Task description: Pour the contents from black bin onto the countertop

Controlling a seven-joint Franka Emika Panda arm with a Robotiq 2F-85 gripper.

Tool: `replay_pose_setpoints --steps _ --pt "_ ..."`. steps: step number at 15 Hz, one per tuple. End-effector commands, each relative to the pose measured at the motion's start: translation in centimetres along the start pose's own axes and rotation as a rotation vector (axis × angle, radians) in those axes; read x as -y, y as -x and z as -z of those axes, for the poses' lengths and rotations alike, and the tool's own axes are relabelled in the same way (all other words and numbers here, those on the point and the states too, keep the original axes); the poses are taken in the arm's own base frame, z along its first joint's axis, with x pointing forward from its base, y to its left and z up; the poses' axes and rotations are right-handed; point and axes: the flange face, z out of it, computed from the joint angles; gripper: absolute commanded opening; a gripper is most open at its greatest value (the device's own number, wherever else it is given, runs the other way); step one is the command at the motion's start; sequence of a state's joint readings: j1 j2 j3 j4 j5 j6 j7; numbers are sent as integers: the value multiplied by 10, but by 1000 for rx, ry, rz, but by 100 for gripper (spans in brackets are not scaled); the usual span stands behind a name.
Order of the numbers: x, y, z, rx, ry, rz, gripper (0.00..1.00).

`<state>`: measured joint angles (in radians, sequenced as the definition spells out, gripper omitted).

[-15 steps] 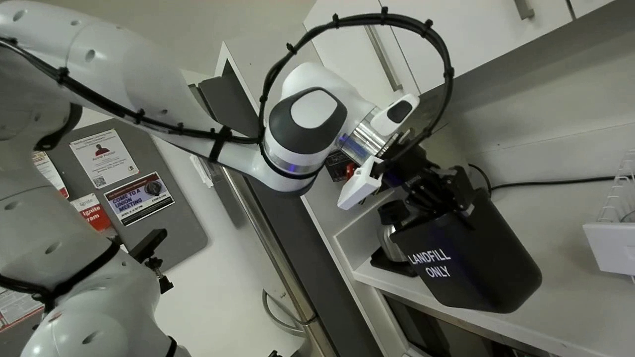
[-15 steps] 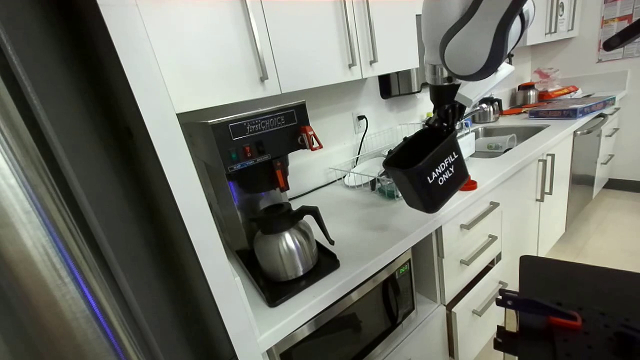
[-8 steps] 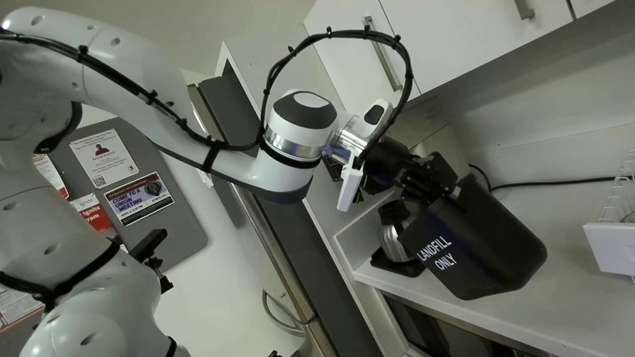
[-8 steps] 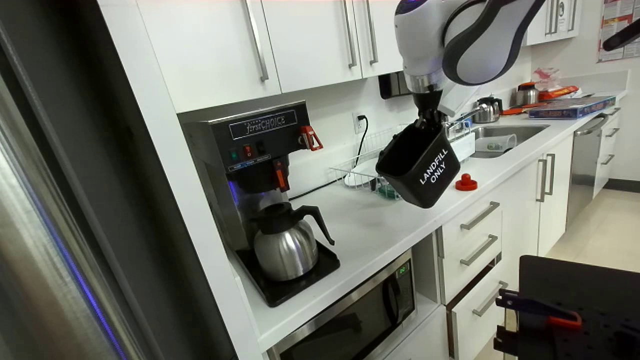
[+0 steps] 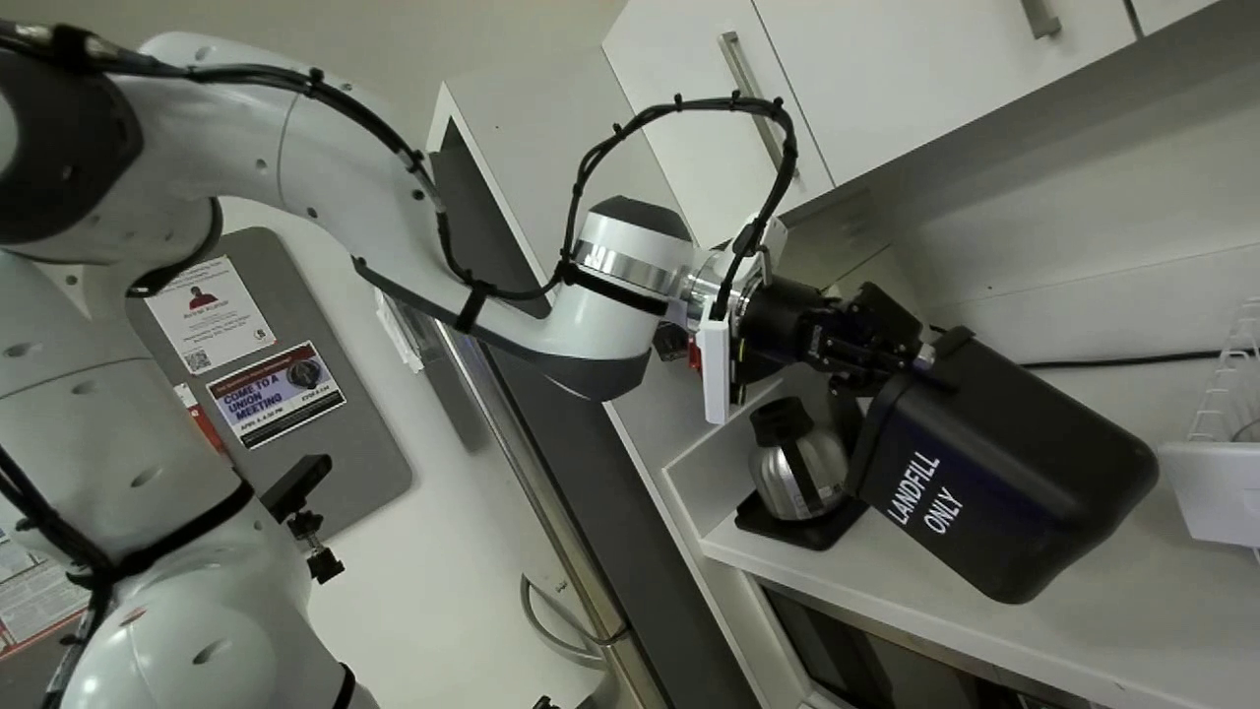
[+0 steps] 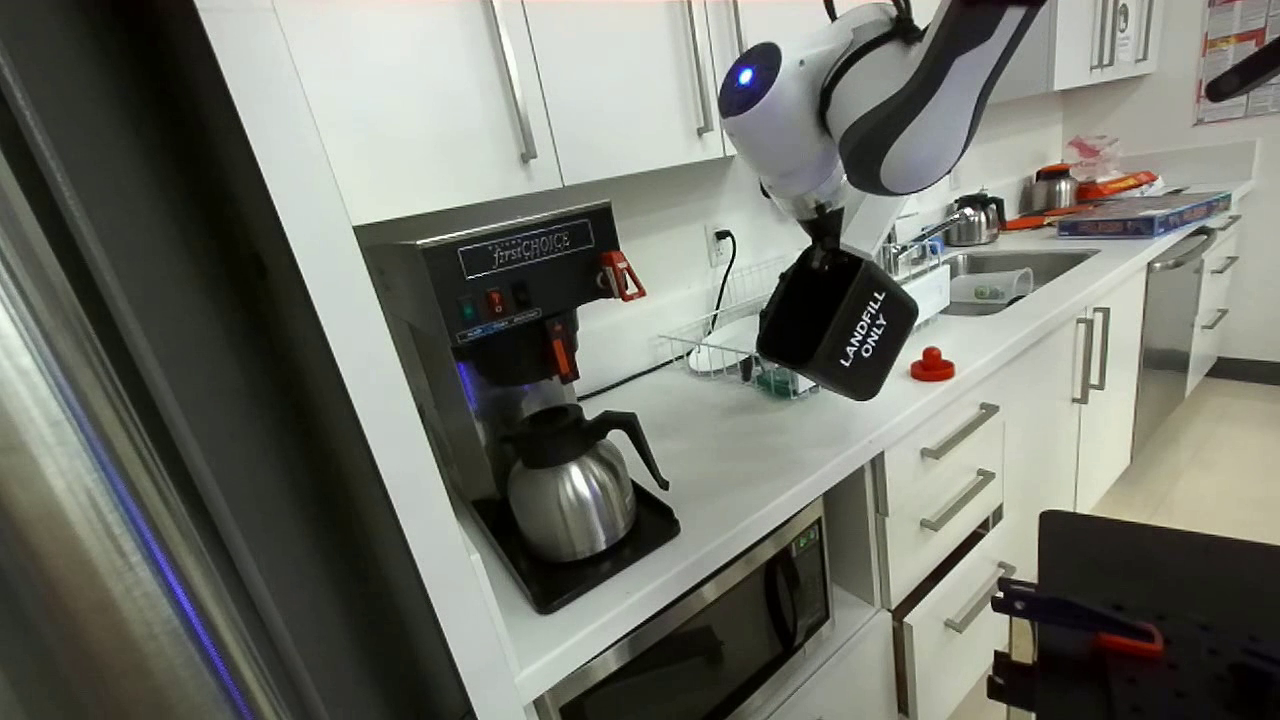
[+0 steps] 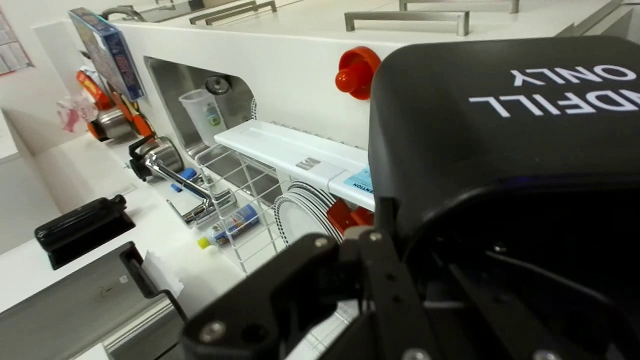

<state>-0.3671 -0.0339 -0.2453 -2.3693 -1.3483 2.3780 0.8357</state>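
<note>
The black bin with white "LANDFILL ONLY" lettering hangs in the air over the white countertop. In an exterior view the bin is tilted well over, its dark mouth facing the coffee maker side. My gripper is shut on the bin's rim, one finger inside and one outside. The gripper is partly hidden behind the bin there. In the wrist view the bin fills the right side, with the gripper at its wall. The contents do not show; the bin's inside is too dark to tell.
A metal carafe stands on the coffee maker's black tray. A wire dish rack with plates is behind the bin. A red knob-like object lies near the counter's front edge. Cabinets hang above.
The bin has tipped further, its mouth turning toward the coffee maker. In an exterior view it has shifted right. The wrist has swung and rotated, and the gripper keeps its hold.
</note>
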Motion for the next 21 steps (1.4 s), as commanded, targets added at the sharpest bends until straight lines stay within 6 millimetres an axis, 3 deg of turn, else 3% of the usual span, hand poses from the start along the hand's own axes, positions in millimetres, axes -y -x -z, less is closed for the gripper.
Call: replay_pose_setpoints --steps 1,6,13,15,19,21 --pt "18 -21 -16 8 123 11 2" --pt "37 -35 -32 36 292 32 2" --pt "61 -53 -33 12 463 69 2" --pt "60 -45 -35 34 418 85 6" --pt "68 -49 -35 28 436 89 6" --pt "75 -51 -31 8 568 97 2"
